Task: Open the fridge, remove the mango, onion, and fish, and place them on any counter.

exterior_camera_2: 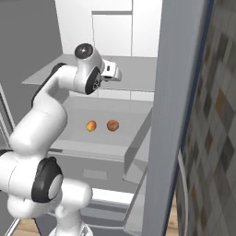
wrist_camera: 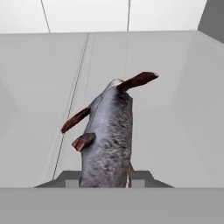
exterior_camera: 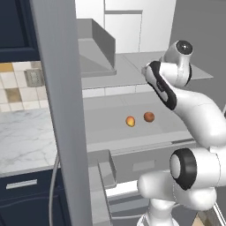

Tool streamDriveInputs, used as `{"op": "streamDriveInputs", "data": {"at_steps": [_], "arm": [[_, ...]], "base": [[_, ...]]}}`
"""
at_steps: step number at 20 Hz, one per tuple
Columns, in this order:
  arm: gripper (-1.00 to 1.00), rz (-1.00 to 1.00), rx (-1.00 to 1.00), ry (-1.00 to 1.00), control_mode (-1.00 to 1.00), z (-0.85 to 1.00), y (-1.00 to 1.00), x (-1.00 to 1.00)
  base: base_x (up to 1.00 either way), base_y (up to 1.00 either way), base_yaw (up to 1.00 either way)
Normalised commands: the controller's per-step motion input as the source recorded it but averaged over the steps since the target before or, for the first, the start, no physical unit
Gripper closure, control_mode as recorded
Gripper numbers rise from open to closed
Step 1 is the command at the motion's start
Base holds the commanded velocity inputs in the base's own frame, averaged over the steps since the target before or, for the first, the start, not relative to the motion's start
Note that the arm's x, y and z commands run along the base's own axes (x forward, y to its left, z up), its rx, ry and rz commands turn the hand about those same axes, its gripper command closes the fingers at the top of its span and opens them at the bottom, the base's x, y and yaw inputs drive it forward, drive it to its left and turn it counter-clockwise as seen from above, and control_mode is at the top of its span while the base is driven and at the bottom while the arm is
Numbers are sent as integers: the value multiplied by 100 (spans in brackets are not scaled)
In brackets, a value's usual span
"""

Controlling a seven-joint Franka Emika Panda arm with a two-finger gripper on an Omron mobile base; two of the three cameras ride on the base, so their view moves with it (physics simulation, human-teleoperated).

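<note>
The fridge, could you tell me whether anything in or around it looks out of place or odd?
Nothing stands out. The fridge stands open, two round fruits sit apart on a shelf, and the gripper is shut on the fish.

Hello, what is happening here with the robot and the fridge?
The robot arm reaches into the open fridge. In the hand view its gripper has its jaws shut on a grey fish with reddish-brown fins, over a grey shelf. On a lower shelf, two small round fruits lie side by side. A marble counter is to the left.
</note>
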Motion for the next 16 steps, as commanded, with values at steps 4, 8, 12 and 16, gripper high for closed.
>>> {"op": "streamDriveInputs", "data": {"at_steps": [4, 8, 12, 16], "arm": [[100, 3, 3, -15, -100, 28, 0, -100], [100, 0, 0, -2, -100, 14, 2, -100], [100, 0, 0, 5, -100, 1, 1, -100], [100, 0, 0, 20, -100, -5, 20, -94]], "base": [[0, 0, 0], [0, 0, 0], [0, 0, 0], [0, 0, 0]]}}
